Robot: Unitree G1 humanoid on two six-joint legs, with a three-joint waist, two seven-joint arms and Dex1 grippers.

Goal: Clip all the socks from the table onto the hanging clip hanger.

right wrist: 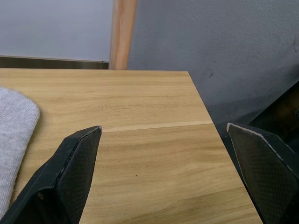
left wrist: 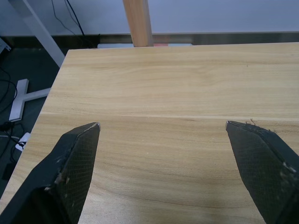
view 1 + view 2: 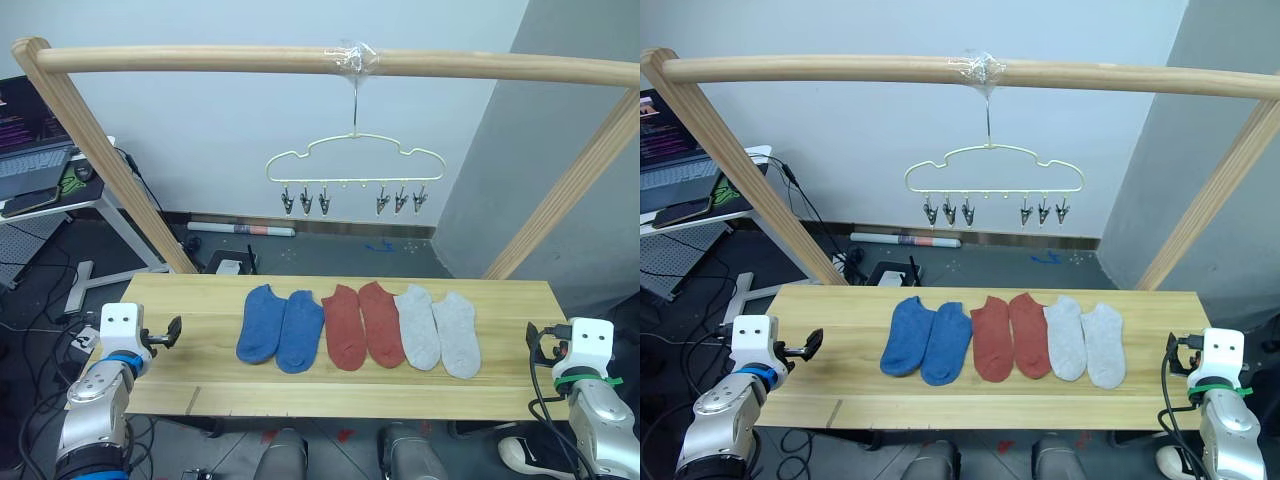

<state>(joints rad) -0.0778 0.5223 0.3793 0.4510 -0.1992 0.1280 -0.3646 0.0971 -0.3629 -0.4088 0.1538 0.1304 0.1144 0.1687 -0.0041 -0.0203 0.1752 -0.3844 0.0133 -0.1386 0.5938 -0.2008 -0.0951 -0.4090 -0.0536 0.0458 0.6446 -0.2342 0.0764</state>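
Socks lie untouched in one row on the table (image 3: 200, 390) — blue pair (image 3: 281, 326), rust-red pair (image 3: 362, 324), light grey pair (image 3: 440, 331). The clip hanger (image 3: 354, 165) hangs empty from the wooden pole (image 3: 300, 60). Left gripper (image 2: 163, 128) and right gripper (image 1: 163, 128) both stand spread and empty at the table ends. I judge no step is begun; next, one gripper must reach a sock and pinch its edge.

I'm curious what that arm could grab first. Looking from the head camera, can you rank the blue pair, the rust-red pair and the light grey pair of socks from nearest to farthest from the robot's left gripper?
From the left gripper, at the table's left end:
1. Blue fabric socks, leftmost pair.
2. Rust-red fabric socks, middle of the row.
3. Light grey fabric socks, rightmost pair.
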